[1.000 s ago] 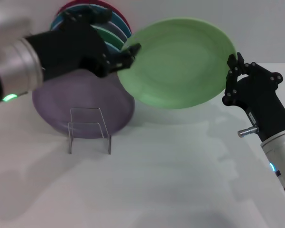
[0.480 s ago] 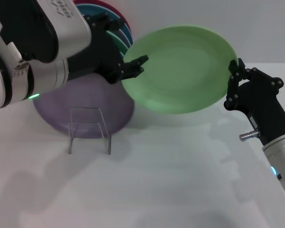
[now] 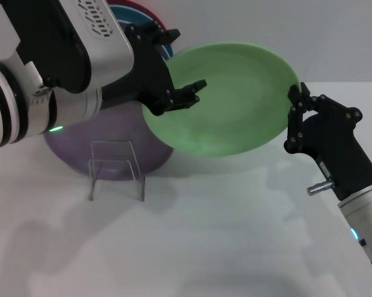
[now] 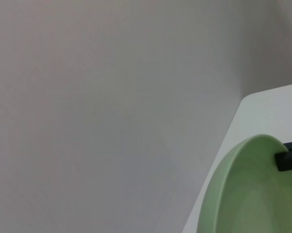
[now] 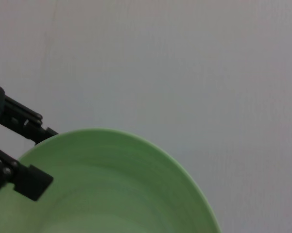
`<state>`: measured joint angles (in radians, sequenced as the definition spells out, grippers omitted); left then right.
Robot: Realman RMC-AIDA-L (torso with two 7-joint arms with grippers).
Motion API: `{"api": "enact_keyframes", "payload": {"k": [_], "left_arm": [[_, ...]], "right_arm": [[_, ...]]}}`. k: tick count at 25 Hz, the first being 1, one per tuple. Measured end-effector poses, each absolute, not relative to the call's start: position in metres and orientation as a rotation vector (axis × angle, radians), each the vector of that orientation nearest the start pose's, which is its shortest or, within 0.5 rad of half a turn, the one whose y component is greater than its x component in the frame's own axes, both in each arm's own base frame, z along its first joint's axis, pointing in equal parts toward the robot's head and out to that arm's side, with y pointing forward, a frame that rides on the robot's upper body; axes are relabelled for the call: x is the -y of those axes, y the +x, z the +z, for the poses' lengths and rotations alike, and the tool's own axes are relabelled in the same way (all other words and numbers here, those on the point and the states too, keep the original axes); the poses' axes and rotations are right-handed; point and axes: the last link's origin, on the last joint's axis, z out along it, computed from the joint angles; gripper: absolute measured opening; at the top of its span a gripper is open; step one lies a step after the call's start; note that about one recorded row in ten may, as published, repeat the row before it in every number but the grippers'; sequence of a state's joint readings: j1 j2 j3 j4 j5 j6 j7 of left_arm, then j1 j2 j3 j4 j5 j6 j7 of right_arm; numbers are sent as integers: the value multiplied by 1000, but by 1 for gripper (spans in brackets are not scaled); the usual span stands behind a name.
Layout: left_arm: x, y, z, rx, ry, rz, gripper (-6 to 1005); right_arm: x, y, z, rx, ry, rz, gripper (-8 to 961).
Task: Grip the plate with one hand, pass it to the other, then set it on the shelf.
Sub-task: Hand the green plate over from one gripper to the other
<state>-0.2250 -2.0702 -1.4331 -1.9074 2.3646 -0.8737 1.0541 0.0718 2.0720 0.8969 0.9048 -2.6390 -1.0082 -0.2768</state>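
The pale mint-green plate [image 3: 235, 102] hangs tilted in the air above the table. My right gripper [image 3: 299, 94] is shut on its right rim; one of its fingertips [image 4: 287, 159] shows on the rim in the left wrist view. My left gripper [image 3: 195, 93] is at the plate's left rim, open. One of its fingers lies in front of the plate's face and the other behind it, as the right wrist view shows around the plate [image 5: 116, 189]. The wire shelf [image 3: 116, 170] stands on the table, below and to the left of the plate.
A lilac plate [image 3: 80, 145] leans behind the shelf. A stack of coloured plates [image 3: 150, 23] stands upright at the back, behind my left arm. White table [image 3: 204, 247] spreads in front. A plain wall is behind.
The plate and my right gripper have shifted left and slightly down. My left gripper has pushed farther right, so its fingers now reach over the plate's left rim.
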Motion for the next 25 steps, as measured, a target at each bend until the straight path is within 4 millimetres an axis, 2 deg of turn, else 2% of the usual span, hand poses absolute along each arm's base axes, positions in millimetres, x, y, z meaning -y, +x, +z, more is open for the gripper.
{"api": "enact_keyframes", "payload": {"k": [18, 25], "left_arm": [[-323, -76, 26, -152, -2354, -211, 616], [-323, -75, 24, -152, -2360, -212, 554]], "right_arm": [[-274, 222, -49, -224, -1712, 844, 61], [-275, 223, -48, -233, -1712, 847, 72]]}}
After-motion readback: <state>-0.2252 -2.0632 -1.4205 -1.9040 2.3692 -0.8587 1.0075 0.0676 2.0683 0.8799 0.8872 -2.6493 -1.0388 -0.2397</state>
